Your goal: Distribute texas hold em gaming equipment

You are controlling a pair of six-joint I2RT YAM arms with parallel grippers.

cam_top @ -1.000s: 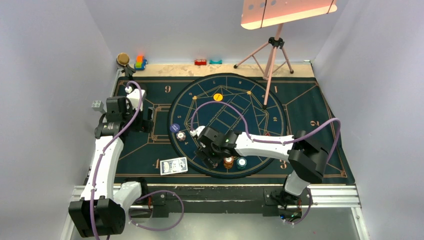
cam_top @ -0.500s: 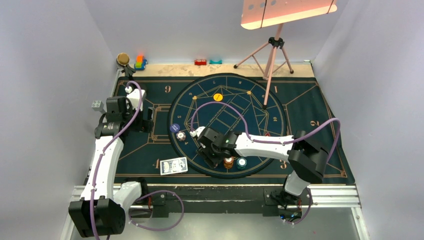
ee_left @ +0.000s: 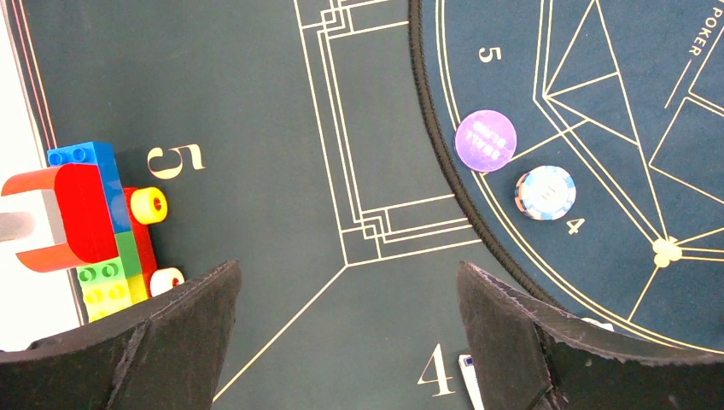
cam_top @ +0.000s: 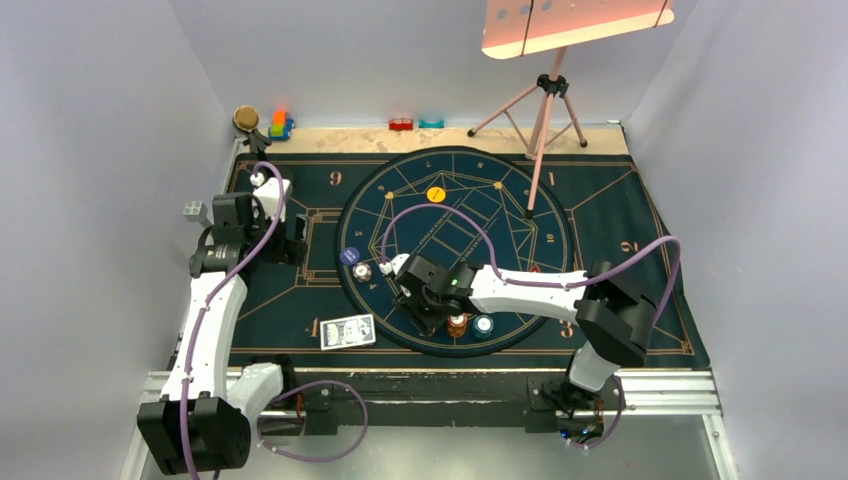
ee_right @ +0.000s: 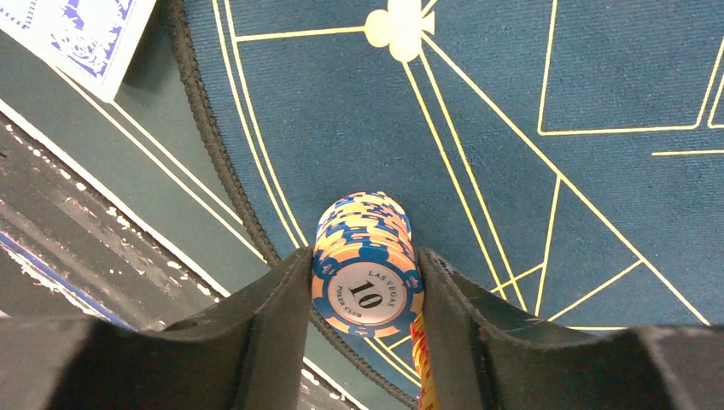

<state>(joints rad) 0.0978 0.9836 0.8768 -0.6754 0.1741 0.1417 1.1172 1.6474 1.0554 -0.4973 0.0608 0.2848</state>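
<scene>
The right gripper (ee_right: pixel 363 256) is closed on a stack (ee_right: pixel 367 290) of orange-and-blue chips. Its 2 fingers (ee_right: pixel 273 316) press against opposite sides of the stack, with no gap showing. The stack stands upright on the round mat (ee_right: pixel 512 85), just inside the mat's near rim. Its axis is vertical and its top face points up, marked "10". In the top view a teal chip (cam_top: pixel 484 324) lies flat to the right of the stack, beyond another orange stack.

The cards (cam_top: pixel 347 331) lie face down on the outer mat (ee_left: pixel 256 128), left of the round mat and near the front edge. Their long axis runs left to right, with the right end turned slightly away from the arm bases. One corner of the cards shows at the upper left of the right wrist view.

The left gripper (ee_left: pixel 347 273) is spread wide with nothing between its fingers. It hovers over the outer mat beside the round mat's left rim. A blue chip (cam_top: pixel 349 255) and a white chip (cam_top: pixel 362 271) lie flat side by side just inside that rim. The 2 are close, but do not touch. An orange chip (cam_top: pixel 436 194) lies alone toward the far side of the round mat.

A pile of blocks (ee_left: pixel 94 222) sits at the left edge of the left wrist view.
</scene>
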